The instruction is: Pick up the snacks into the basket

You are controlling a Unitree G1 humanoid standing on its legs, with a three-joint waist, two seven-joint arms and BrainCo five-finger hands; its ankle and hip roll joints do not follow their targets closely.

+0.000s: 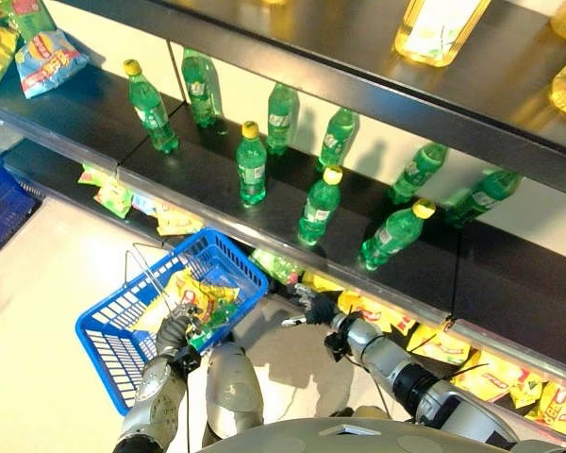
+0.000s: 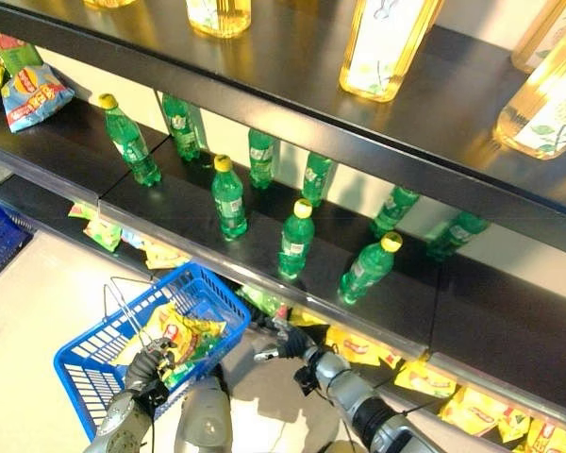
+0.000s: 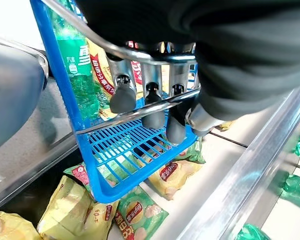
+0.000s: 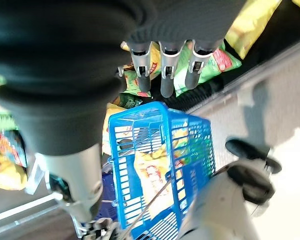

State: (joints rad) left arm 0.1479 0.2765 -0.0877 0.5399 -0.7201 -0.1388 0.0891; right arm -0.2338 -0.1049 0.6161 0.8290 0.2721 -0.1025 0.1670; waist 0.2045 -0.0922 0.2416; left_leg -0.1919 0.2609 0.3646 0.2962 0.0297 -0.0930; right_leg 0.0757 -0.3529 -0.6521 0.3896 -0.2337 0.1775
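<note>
Already a yellow snack packet and a green bottle are lying inside the blue plastic mesh basket (image 1: 123,347), so the task looks partly done; more yellow and green packets on the bottom shelf (image 1: 495,377) are waiting to be collected. On the left, the left hand (image 3: 145,107) is curling its fingers around the basket's wire handle (image 3: 135,112), carrying the basket near the shelf's front. To the right, the right hand (image 1: 313,307) is reaching toward the far low shelf with relaxed, empty fingers (image 4: 166,82) hovering just beside a green packet (image 4: 210,62).
</note>
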